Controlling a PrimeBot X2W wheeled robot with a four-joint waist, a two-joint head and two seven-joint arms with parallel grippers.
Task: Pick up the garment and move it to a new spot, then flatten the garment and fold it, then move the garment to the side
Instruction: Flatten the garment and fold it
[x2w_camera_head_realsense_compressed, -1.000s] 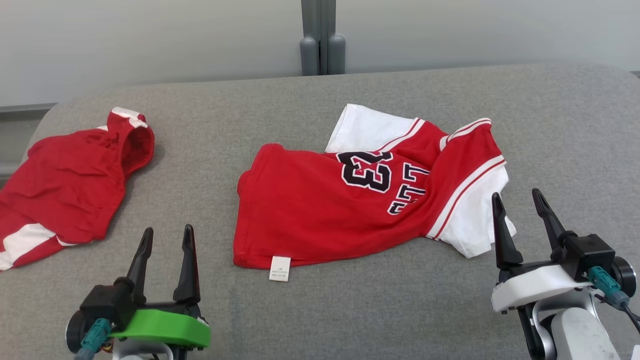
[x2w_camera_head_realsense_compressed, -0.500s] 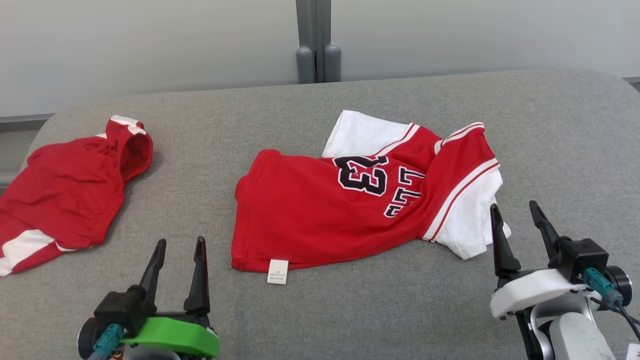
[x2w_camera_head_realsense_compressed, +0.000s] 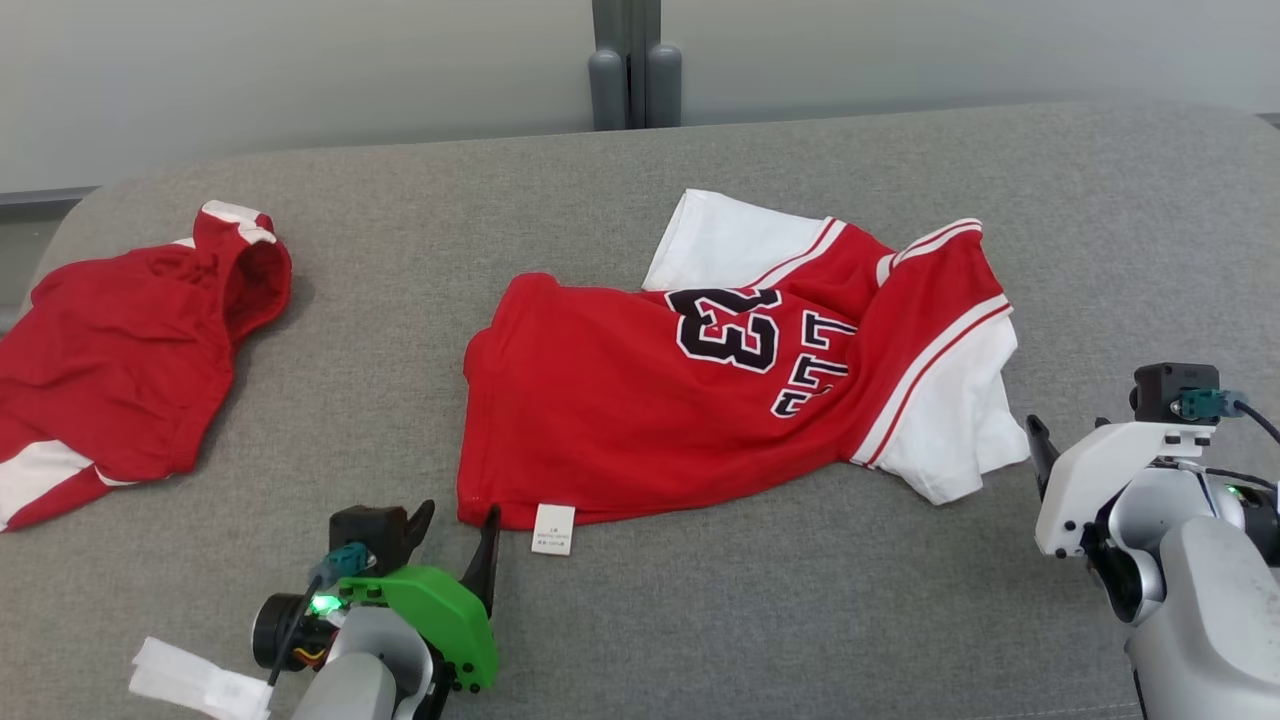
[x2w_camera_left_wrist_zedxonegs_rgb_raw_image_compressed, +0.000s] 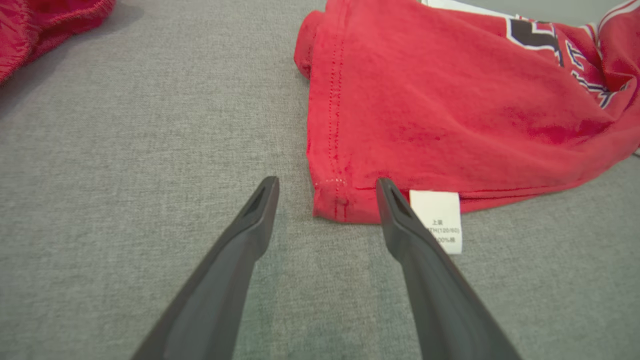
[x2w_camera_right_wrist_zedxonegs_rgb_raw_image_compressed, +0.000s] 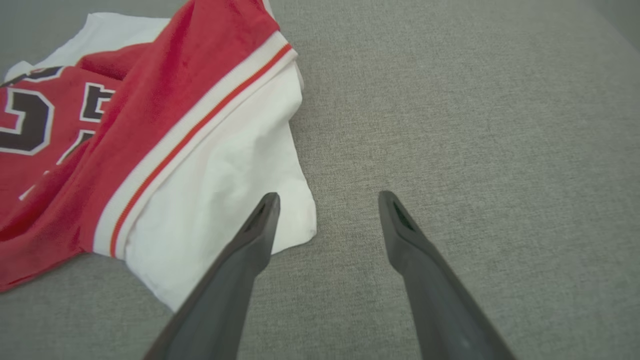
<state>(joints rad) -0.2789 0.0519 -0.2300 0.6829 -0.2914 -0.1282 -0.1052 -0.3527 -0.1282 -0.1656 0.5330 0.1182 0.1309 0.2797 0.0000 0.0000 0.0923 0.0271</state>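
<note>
The garment (x2w_camera_head_realsense_compressed: 640, 400) is a red jersey with a black "23" and white sleeves, lying crumpled in the middle of the grey padded surface (x2w_camera_head_realsense_compressed: 700, 620). My left gripper (x2w_camera_head_realsense_compressed: 455, 520) is open, tipped down at the jersey's near left hem corner (x2w_camera_left_wrist_zedxonegs_rgb_raw_image_compressed: 330, 205). That corner sits between its fingertips, beside a white label (x2w_camera_left_wrist_zedxonegs_rgb_raw_image_compressed: 440, 220). My right gripper (x2w_camera_head_realsense_compressed: 1045, 450) is open too, pointing down by the jersey's right white sleeve (x2w_camera_right_wrist_zedxonegs_rgb_raw_image_compressed: 220, 200). The left fingertip of my right gripper (x2w_camera_right_wrist_zedxonegs_rgb_raw_image_compressed: 328, 196) hangs over the sleeve's edge, and its right one is over bare grey fabric.
A second red garment (x2w_camera_head_realsense_compressed: 130, 370) with white trim lies at the far left, its edge also in the left wrist view (x2w_camera_left_wrist_zedxonegs_rgb_raw_image_compressed: 30, 25). A grey post (x2w_camera_head_realsense_compressed: 628, 70) stands behind the surface's back edge. The surface's corners curve away at the back left and right.
Both arms have tipped forward and down. My left gripper moved right to the jersey's hem corner, and my right gripper swung down beside the white sleeve. The head view has shifted slightly.
</note>
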